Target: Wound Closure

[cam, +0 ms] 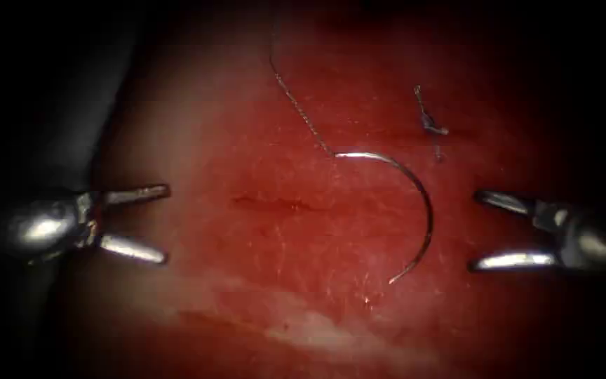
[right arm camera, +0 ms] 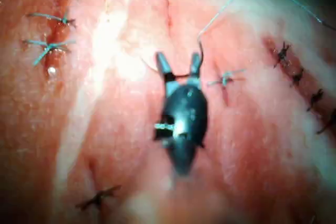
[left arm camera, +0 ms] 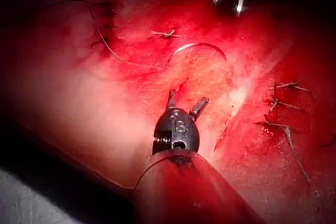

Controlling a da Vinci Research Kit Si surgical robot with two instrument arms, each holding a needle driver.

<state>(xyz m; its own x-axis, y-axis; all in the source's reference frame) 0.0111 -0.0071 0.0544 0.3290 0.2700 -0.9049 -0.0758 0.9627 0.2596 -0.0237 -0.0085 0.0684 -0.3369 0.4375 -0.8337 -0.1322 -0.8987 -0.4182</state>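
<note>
On the tissue [cam: 261,140], one free needle [cam: 415,189] between two wide, empty end effectors [cam: 166,224] [cam: 471,231]

You see deep red tissue [cam: 303,231] with a pale whitish streak low in the endoscope frame. The needle [cam: 415,189] gleams silver, its thread [cam: 296,105] dark and twisted, and both tools' jaws shine steel-grey.

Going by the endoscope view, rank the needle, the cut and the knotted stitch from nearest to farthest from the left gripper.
Measured from the open, empty left gripper:
1. The cut, just to its right on the tissue.
2. The needle, lying free on the tissue right of the cut, held by neither gripper.
3. The knotted stitch, farther right and higher.
</note>
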